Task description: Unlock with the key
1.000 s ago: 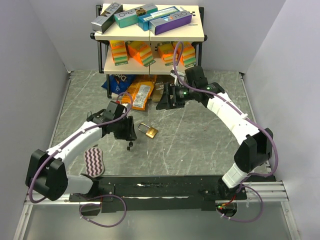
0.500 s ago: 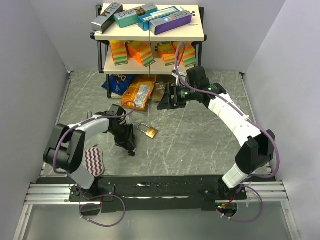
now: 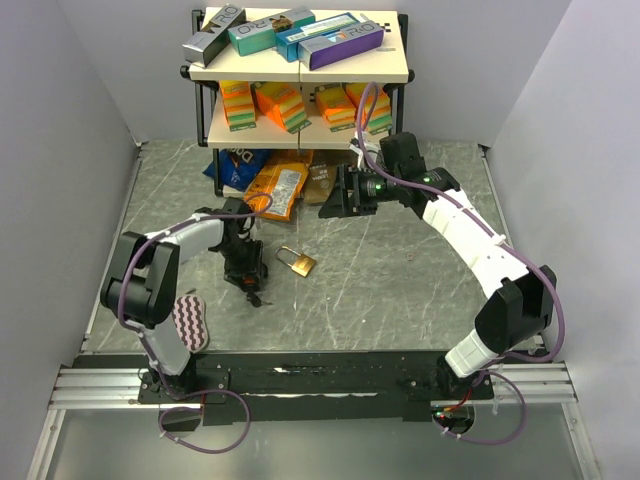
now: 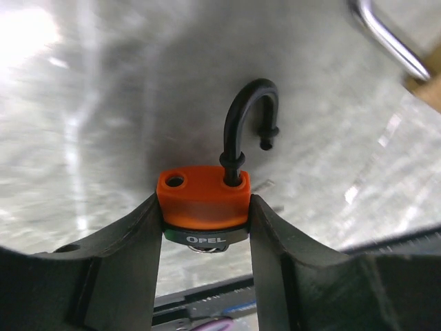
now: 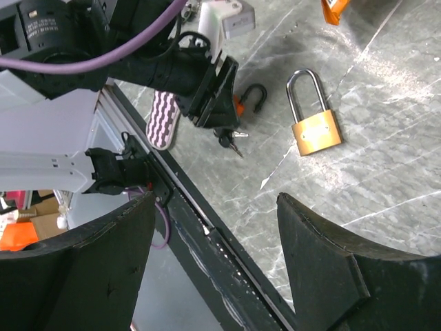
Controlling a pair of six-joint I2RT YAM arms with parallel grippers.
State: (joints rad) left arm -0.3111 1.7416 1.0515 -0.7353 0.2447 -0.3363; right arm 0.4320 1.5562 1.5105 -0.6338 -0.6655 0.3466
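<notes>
Left wrist view: my left fingers (image 4: pixel 138 248) pinch the orange padlock (image 4: pixel 204 193) by its two flat sides, low over the grey marble surface (image 4: pixel 96 117). Its black shackle (image 4: pixel 244 117) points away from me and stands sprung, the free end out of its hole. A black band marked OPEL sits under the orange body. From the right wrist, a small black-headed key (image 5: pixel 229 141) shows just beside that end of the lock. I cannot tell whether it is seated in the keyway.

My right fingers (image 5: pixel 324 255) are spread wide with nothing between them, hanging well apart from the lock, out by the snack bags (image 3: pixel 278 188).

I count two padlocks. The second, a brass padlock (image 3: pixel 297 262), lies flat just right of my left fingers, its steel shackle closed. One purple striped pad (image 3: pixel 187 322) lies near my left arm's base.

The two-tier rack (image 3: pixel 398 72) at the far edge carries four boxes on its top shelf. Packs of orange and green sponges (image 3: pixel 282 105) fill the lower one.
</notes>
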